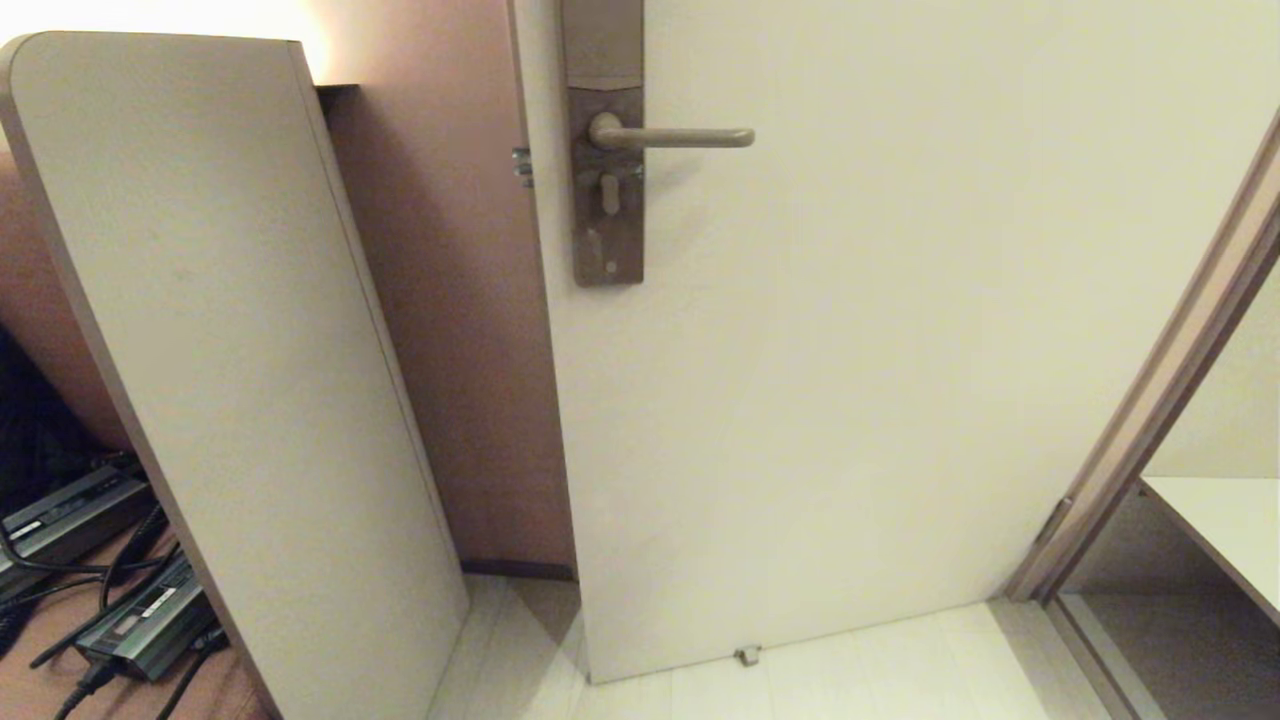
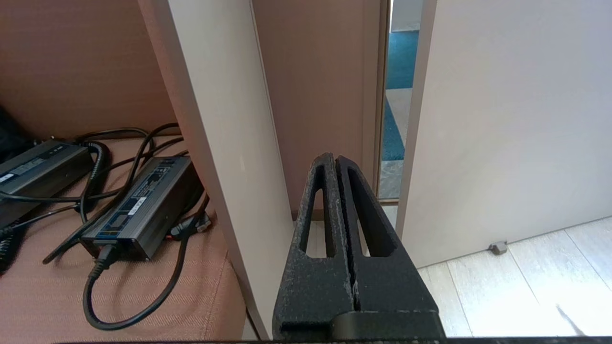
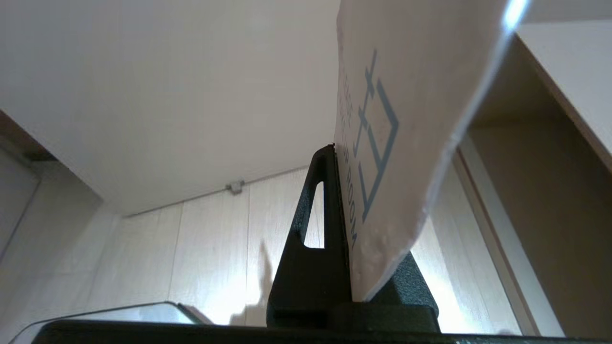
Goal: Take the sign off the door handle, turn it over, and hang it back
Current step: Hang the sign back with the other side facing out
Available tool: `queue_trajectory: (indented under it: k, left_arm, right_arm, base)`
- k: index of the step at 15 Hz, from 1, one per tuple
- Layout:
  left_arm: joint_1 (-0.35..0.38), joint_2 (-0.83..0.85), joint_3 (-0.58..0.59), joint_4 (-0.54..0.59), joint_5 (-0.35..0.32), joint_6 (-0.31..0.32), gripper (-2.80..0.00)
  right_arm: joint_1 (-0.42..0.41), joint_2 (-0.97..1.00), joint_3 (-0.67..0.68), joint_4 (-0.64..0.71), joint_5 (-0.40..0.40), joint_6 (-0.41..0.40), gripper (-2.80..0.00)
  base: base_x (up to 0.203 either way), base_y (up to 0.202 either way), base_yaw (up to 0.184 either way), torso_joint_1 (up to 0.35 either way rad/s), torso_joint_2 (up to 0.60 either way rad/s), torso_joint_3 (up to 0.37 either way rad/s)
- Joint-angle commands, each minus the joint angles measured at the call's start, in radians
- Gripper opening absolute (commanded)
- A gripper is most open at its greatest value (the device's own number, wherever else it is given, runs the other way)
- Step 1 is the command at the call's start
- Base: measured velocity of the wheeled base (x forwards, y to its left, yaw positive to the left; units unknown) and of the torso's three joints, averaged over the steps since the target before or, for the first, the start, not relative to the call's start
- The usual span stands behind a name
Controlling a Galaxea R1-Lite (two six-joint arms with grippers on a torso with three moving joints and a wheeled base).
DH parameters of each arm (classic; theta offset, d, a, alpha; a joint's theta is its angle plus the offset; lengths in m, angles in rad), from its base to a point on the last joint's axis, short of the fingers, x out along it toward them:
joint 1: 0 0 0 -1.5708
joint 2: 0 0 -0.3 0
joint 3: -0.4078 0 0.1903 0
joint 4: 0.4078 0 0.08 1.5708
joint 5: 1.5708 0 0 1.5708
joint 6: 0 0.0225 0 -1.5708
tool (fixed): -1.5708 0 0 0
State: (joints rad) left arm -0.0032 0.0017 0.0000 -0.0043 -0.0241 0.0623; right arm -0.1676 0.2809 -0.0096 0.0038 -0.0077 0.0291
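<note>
Right wrist view: right gripper (image 3: 340, 157) clamped on sign (image 3: 406, 119), white face showing; thin, light, flexible card, likely slippery, best held by lower edge. Left gripper (image 2: 334, 165) closed, empty. Beyond, door handle (image 1: 670, 137) bare.

The head view looks down the door (image 1: 850, 380); both wrist views sit low, sharing its doorstop (image 2: 497, 247).
</note>
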Motion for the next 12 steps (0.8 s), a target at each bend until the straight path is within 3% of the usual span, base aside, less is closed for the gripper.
queue_trajectory:
  k: [1,2,6,12]
  left_arm:
    - [0.0,0.0,0.0,0.0,0.0,0.001,-2.8]
    - [0.0,0.0,0.0,0.0,0.0,0.001,-2.8]
    - [0.0,0.0,0.0,0.0,0.0,0.001,-2.8]
    - [0.0,0.0,0.0,0.0,0.0,0.001,-2.8]
  right_arm:
    - [0.02,0.003,0.01,-0.001,0.0,0.002,-2.8]
    - [0.023,0.004,0.01,-0.001,0.003,-0.001,-2.8]
    - [0.16,-0.048,0.01,-0.001,0.0,-0.006,-2.8]
    - [0.172,-0.279,0.01,-0.001,0.002,-0.026,-2.8]
  base:
    - [0.0,0.0,0.0,0.0,0.0,0.0]
    - [0.0,0.0,0.0,0.0,0.0,0.0]
    - [0.0,0.0,0.0,0.0,0.0,0.0]
    - [0.0,0.0,0.0,0.0,0.0,0.0]
